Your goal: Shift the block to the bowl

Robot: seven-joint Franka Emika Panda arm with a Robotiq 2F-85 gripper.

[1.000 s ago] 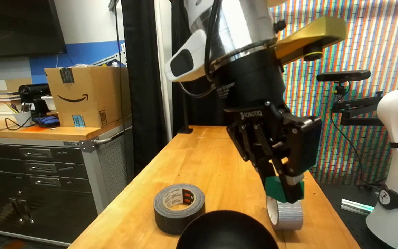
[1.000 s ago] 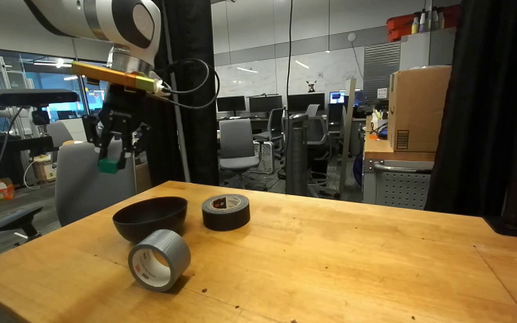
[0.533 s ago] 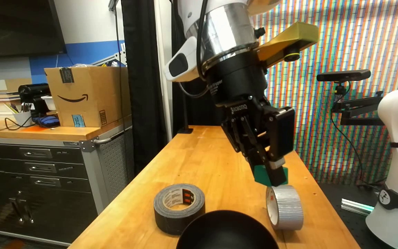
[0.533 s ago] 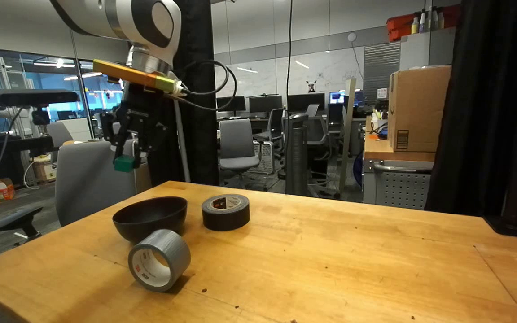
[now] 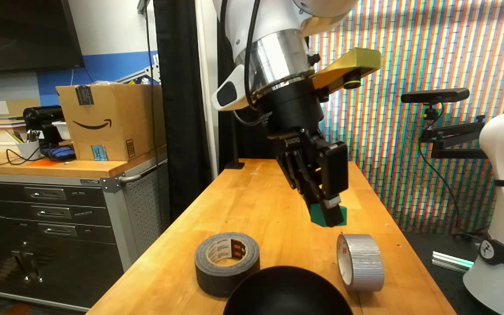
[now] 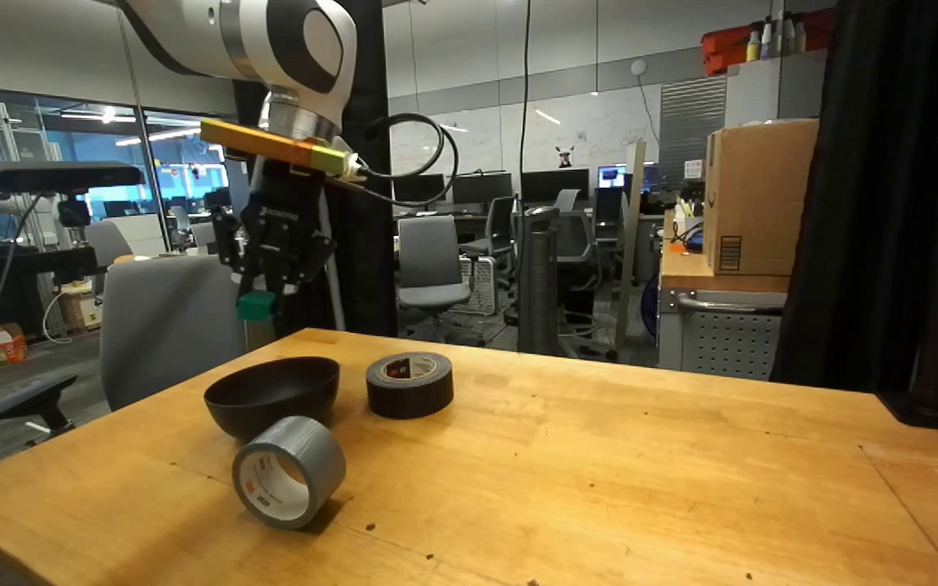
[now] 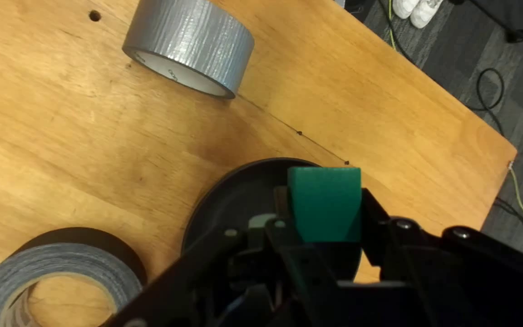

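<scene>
The green block [image 7: 325, 206] is pinched between the fingertips of my gripper [image 6: 260, 303], off the table. It also shows in the exterior views [image 5: 316, 214] [image 6: 254, 306], partly covered by a finger. The black bowl [image 6: 233, 415] stands open side up on the table, lower than the block. In an exterior view the bowl [image 5: 287, 291] is cut off by the bottom edge, with the block up and to its right. In the wrist view the block overlaps the right part of the bowl [image 7: 232, 200], and my gripper hides the bowl's lower part.
A silver tape roll [image 6: 318, 460] lies on its side close to the bowl. A black tape roll [image 6: 410, 400] lies flat on the bowl's other side. The wooden table [image 6: 599, 488] ends at an edge behind the bowl. A gray chair [image 6: 168, 325] stands beyond it.
My gripper, still holding the block, has moved left, up and away from the camera in an exterior view, and right toward over the bowl in the other. Bowl and tape rolls are unmoved.
</scene>
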